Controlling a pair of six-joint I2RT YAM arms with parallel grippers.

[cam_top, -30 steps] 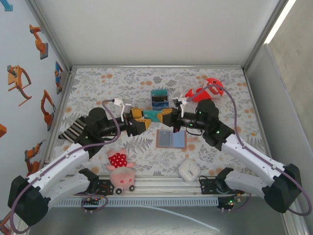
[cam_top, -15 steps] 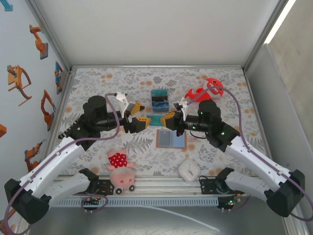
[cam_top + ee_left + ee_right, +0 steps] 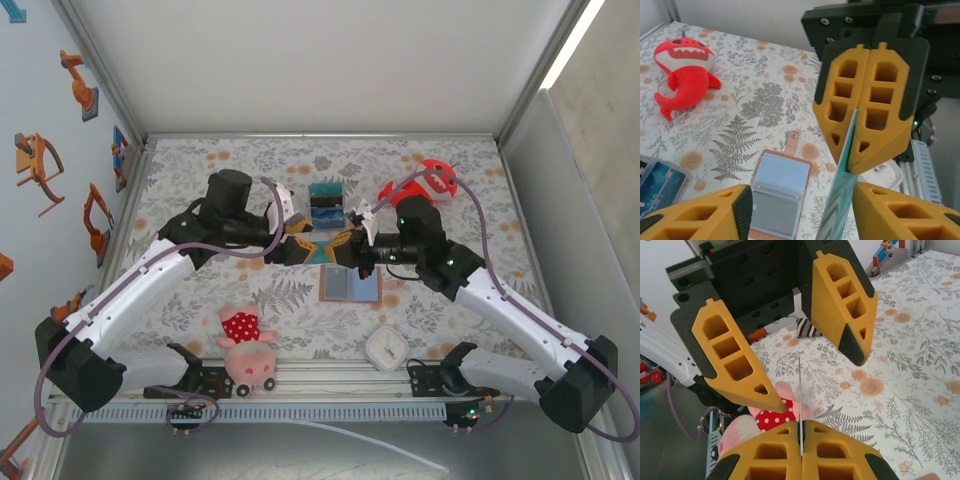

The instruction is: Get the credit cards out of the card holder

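Matt tan leather card holder (image 3: 780,197), smooth plastic-looking credit card (image 3: 840,200), plush shark (image 3: 682,65).

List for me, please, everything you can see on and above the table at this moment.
card holder: one, tan with blue-grey lining, open at mid-table
credit card: one, teal, in the air between the grippers
striped box: one, teal, black and blue, behind the grippers
shark plush: one, red, far right
plush toy: one, pink with red dotted part, near edge
square device: one, white, near edge
striped cloth: one, black and white, under the left arm
left gripper: yellow and black, open either side of the card
right gripper: yellow and black, shut on the card
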